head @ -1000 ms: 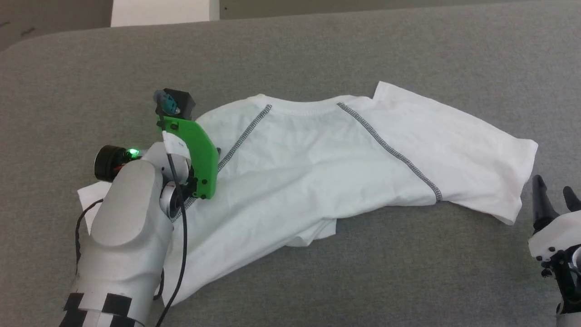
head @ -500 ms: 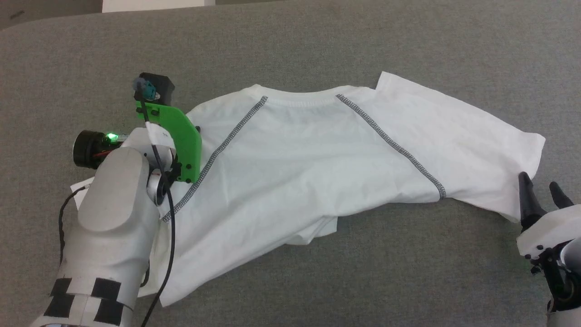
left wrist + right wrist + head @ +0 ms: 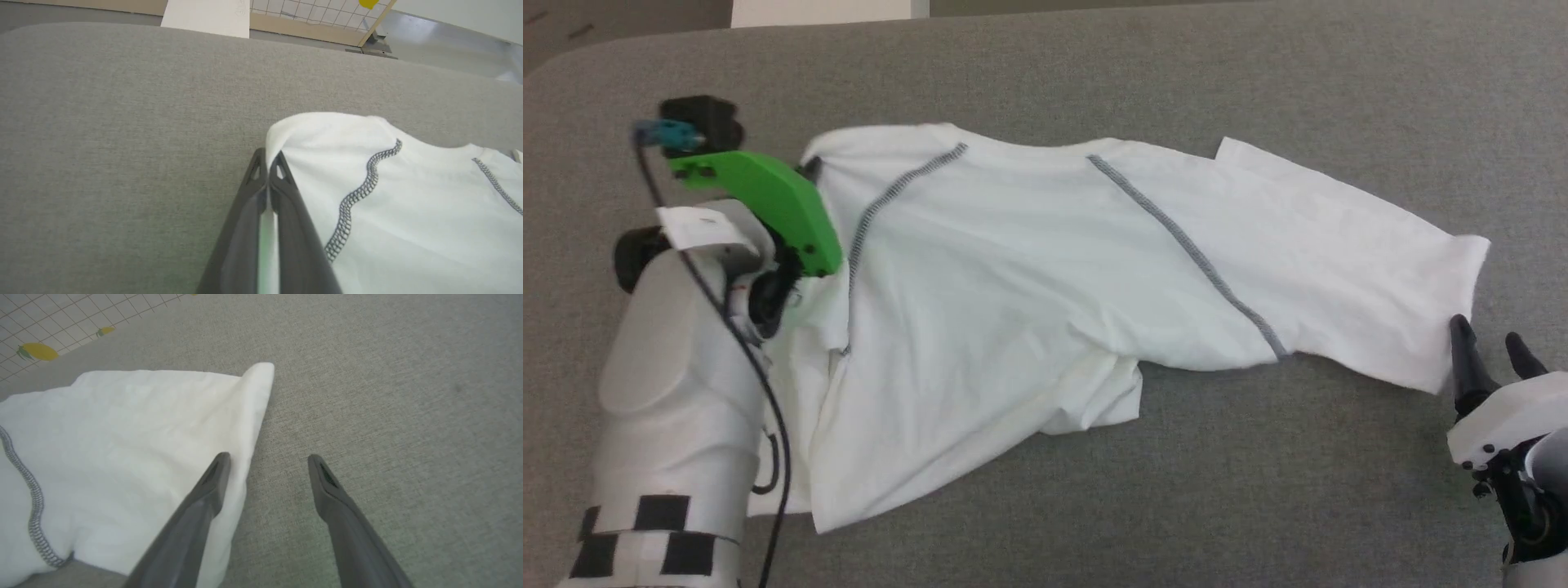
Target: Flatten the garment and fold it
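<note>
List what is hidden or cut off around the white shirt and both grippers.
Head view: one sleeve of the white short-sleeved thin-fabric shirt, covered by the pale forearm.
Head view: jaws of the left gripper, behind the green bracket.
Head view: right gripper, wrist cut by the lower right edge.
Shirt's hem, tucked under its own folds.

The worktop (image 3: 1045, 65) is covered in grey woven cloth, and its far left corner is rounded. Past its far edge, beyond and a little left of the left pincer (image 3: 268, 155), stands a plain white block (image 3: 206, 18). To the right of that block a tan strip (image 3: 306, 34) borders a white sheet ruled in thin grid lines (image 3: 310, 12). Up and to the left of the right pincer (image 3: 269, 457), the gridded sheet carries a yellow lemon shape (image 3: 39, 351) and a smaller one (image 3: 105, 330) near it.
</note>
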You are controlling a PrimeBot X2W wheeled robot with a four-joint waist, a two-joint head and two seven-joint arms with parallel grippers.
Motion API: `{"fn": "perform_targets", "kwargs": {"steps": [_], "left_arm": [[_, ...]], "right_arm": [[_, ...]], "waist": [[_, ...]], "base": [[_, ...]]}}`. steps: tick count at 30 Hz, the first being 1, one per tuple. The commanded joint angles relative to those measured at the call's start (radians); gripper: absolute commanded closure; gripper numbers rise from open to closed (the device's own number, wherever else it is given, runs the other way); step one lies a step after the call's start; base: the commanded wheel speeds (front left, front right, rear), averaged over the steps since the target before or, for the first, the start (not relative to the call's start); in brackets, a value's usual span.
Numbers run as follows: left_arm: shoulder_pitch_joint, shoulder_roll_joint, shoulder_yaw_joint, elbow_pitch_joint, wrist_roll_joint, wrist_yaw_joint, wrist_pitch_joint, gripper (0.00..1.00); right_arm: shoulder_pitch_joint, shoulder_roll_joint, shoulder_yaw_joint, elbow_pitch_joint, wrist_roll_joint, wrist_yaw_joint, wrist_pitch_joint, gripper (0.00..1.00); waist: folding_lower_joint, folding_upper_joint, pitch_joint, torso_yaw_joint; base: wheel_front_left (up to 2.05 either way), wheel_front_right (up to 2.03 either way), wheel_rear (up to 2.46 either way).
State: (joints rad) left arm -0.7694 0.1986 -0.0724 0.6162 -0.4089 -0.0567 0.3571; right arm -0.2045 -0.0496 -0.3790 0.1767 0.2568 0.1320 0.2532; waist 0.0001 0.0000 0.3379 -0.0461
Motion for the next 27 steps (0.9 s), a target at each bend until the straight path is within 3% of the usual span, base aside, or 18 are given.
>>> {"fn": "perform_targets", "kwargs": {"steps": [1,6,10,11,12,15,21,27], "left_arm": [[0.026,0.031,0.024,-0.021,-0.008,0.014,-0.022,1.00],[0.140,0.093,0.128,-0.096,-0.051,0.075,-0.054,1.00],[0.229,0.090,0.158,-0.106,-0.086,0.091,-0.018,1.00],[0.240,0.082,0.161,-0.111,-0.095,0.091,-0.016,0.65],[0.252,0.072,0.164,-0.119,-0.107,0.086,-0.017,0.00],[0.275,0.057,0.184,-0.159,-0.130,0.078,-0.062,0.00],[0.399,0.062,0.208,-0.296,-0.088,0.053,-0.280,0.00],[0.478,0.030,0.162,-0.365,-0.004,0.037,-0.497,0.00]], "right_arm": [[-0.005,-0.001,0.003,0.003,0.005,-0.001,-0.008,0.00],[0.002,-0.001,0.002,0.004,-0.002,-0.001,-0.005,0.00],[0.008,-0.001,-0.001,-0.004,-0.009,-0.001,0.003,0.00],[0.008,-0.001,-0.001,-0.006,-0.011,-0.001,0.005,0.00],[0.006,-0.001,0.000,-0.009,-0.014,-0.001,0.008,0.00],[-0.004,-0.001,0.016,-0.026,-0.021,-0.001,0.016,0.00],[-0.072,-0.001,0.111,-0.097,-0.050,-0.001,0.071,0.00],[-0.226,-0.002,0.279,-0.126,-0.144,-0.001,0.237,0.00]], "waist": [[-0.0001,0.0000,-0.010,0.008],[-0.0001,0.0000,-0.026,0.030],[-0.0001,0.0000,-0.030,0.053],[-0.0001,0.0000,-0.031,0.057],[-0.0001,0.0000,-0.035,0.062],[-0.0001,0.0000,-0.046,0.069],[-0.0001,0.0000,-0.063,0.082],[-0.0001,0.0000,-0.046,0.143]], "base": [[0.00,0.00,0.00],[0.00,0.00,0.00],[0.00,0.00,0.00],[0.00,0.00,0.00],[0.00,0.00,0.00],[0.00,0.00,0.00],[0.00,0.00,0.00],[0.00,0.00,0.00]]}}
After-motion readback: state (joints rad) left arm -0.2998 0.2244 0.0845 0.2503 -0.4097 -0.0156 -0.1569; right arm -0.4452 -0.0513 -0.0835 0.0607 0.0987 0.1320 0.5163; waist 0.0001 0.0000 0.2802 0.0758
